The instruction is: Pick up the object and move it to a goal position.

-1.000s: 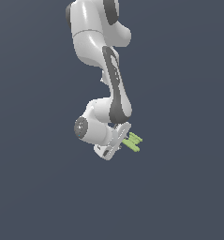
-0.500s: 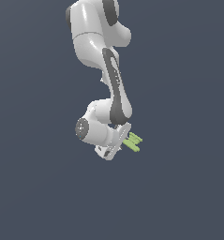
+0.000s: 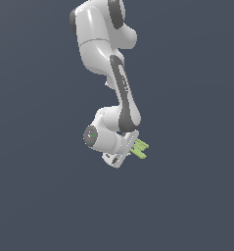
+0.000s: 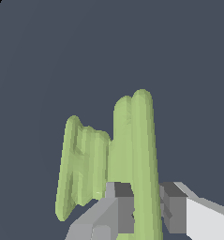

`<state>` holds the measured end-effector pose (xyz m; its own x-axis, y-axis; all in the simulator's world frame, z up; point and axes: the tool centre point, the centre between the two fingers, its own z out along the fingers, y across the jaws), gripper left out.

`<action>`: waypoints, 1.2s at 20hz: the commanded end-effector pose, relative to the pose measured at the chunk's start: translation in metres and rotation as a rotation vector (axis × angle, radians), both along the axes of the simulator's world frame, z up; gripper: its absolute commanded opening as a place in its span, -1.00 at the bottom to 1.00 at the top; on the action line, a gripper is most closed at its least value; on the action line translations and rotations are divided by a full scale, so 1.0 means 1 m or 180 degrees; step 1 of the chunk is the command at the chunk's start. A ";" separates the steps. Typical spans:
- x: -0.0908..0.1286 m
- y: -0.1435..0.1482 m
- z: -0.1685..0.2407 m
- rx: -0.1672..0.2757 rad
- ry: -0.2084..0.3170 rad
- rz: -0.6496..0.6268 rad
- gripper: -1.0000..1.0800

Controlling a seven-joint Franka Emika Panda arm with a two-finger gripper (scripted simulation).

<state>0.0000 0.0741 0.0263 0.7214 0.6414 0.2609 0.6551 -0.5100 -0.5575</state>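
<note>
Bkgd was a plain dark slate-blue field across both views, no floor edge or horizon visible; only a black wedge cut the upper left corner of the wrist pic.

Largest thing: the white Panda arm (image 3: 103, 44), entering at the top of the exterior frame, slightly left of centre. Bulky shoulder segment up top w/ a dark grey band, then a slimmer link w/ a dark stripe running down toward centre frame, ending in a rounded wrist joint w/ a grey end cap, left of centre and a bit below mid-height.

Next: the gripper (image 3: 133, 146), just right of the wrist joint, angled toward the lower right of the exterior frame. In the wrist pic its fingers (image 4: 120, 208) showed along the bottom edge, grey pads on either side of one green bar, white body at the lower right. Jaws narrow, clamped on that bar.

Smallest: the object (image 3: 139, 147), light green, resting on the surface at the gripper tip, sticking out to the exterior view's right. In the wrist pic the object (image 4: 132, 150) filled the centre: tall bars standing roughly upright, a shorter ribbed group to frame left joined to the taller pair by a short crosspiece. The taller bar ran down between the pads.
</note>
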 end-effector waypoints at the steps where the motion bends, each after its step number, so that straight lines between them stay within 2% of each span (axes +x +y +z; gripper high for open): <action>1: -0.001 0.002 -0.002 0.0005 0.0010 0.0008 -1.00; 9: 0.000 0.000 0.000 0.0000 -0.0004 0.0000 -1.00; 14: 0.004 -0.007 0.001 -0.0035 -0.0101 0.0030 -1.00; 19: 0.013 -0.025 0.005 -0.0118 -0.0335 0.0100 -1.00; 24: 0.027 -0.051 0.014 -0.0248 -0.0701 0.0209 -1.00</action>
<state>0.0220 0.0319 0.0368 0.6292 0.6980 0.3420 0.7703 -0.5013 -0.3941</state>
